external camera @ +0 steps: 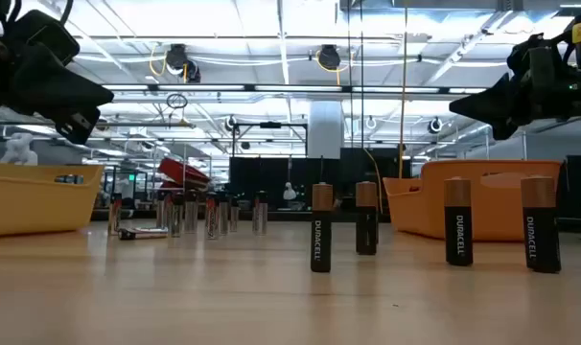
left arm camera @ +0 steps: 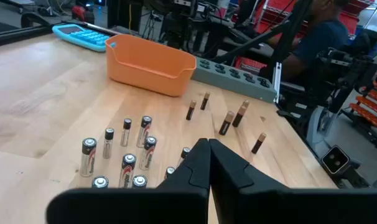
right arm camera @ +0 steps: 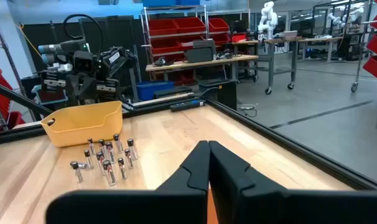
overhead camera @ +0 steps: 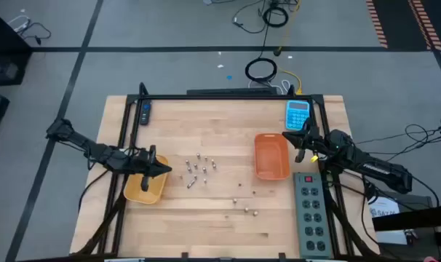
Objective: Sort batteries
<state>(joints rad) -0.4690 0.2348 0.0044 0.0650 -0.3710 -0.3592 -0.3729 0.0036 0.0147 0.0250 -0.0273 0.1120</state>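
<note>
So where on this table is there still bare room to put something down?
Bare wood lies between the yellow tray and the table's near edge, and behind the battery cluster. It is mostly bare too between the cluster and the orange tray.

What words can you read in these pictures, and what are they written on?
"DURACELL": printed down the side of the standing copper-top batteries in the low view.
Labels on the silver batteries: too blurred to read.
Calculator keys and power strip markings: too small to read.
</note>
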